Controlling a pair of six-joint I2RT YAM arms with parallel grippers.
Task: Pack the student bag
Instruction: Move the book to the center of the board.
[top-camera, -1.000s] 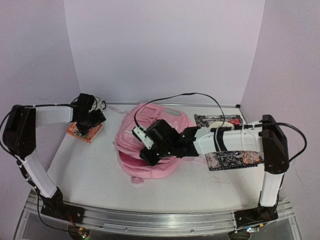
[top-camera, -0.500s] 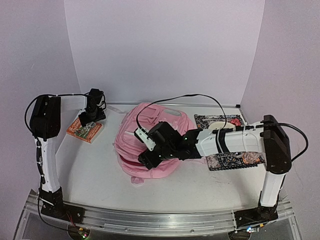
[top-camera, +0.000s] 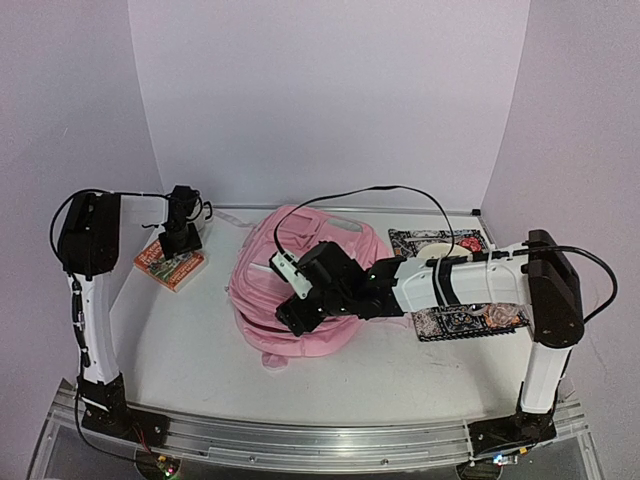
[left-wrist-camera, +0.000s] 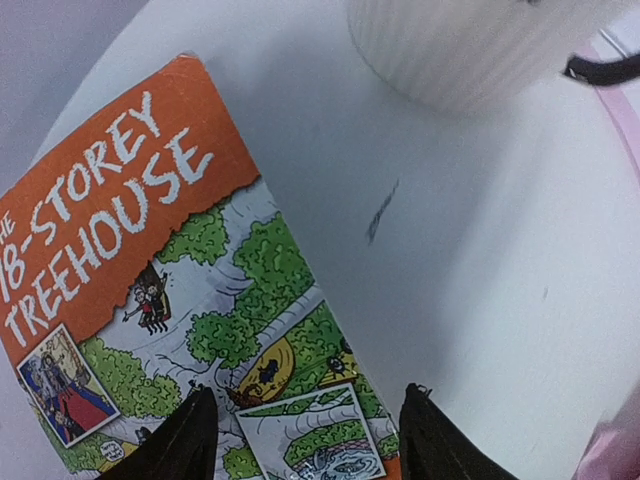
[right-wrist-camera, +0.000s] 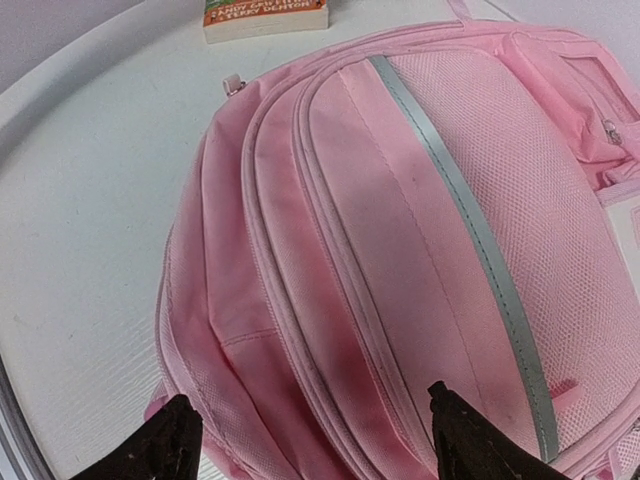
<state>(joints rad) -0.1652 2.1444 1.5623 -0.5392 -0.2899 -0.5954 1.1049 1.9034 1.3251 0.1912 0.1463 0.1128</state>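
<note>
The bag (top-camera: 255, 285) lies slumped mid-table (top-camera: 180, 340), pink, its straps toward the back wall. The right gripper (top-camera: 292, 318) hangs over its near part, with the arm reaching in from the right, above a patterned pouch (top-camera: 470, 320). At far left the left gripper (top-camera: 181, 240) points down at the far edge of an orange book (top-camera: 168, 265) — whether it touches is unclear.

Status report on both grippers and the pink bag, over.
Left gripper open, low over the orange book. Right gripper open above the student bag, holding nothing. Nothing lies on the book.
</note>
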